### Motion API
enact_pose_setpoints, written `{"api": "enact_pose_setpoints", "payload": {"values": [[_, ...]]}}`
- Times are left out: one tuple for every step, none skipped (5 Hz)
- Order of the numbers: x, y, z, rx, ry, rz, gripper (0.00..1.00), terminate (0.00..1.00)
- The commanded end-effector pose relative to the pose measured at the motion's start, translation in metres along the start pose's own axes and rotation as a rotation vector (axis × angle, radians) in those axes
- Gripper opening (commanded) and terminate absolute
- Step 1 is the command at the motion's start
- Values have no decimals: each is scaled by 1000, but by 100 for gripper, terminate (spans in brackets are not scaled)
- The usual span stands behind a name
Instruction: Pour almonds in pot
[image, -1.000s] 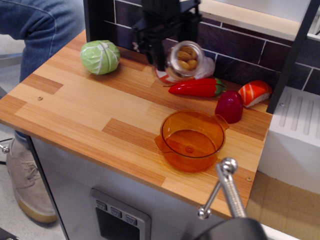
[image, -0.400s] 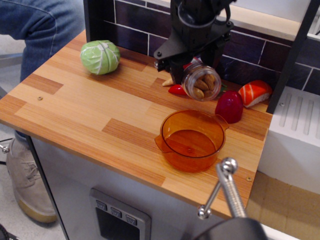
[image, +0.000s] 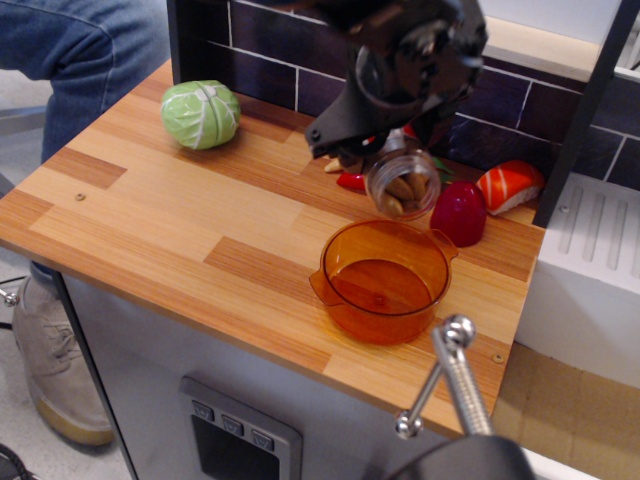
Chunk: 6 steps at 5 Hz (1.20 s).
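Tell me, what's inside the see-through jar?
Brown oval almonds show at the mouth of the tilted clear plastic jar. The black tool covers its back end, so how full is unclear.

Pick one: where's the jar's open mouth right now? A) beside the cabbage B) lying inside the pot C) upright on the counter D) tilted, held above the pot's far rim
D: the jar hangs tilted in the gripper, mouth toward the camera, just above the back rim of the pot, almonds still inside.
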<state>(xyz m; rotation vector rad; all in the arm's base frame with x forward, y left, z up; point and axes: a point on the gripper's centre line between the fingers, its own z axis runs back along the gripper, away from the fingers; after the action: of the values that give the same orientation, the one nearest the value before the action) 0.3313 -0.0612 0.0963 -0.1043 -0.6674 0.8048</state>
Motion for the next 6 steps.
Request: {"api": "enact_pose_setpoints", "payload": {"values": [[7, -5, 8, -92, -134, -12, 0, 0], [11, -6, 4, -117, -187, -37, 0, 0], [6, -8, 3, -133, -218, -68, 0, 0], [2, -11, 2, -158, -256, -107, 0, 0], [1, -12, 0, -171, -273, -115, 0, 0], [1, -10, -2, -183, -297, -129, 0, 0]]}}
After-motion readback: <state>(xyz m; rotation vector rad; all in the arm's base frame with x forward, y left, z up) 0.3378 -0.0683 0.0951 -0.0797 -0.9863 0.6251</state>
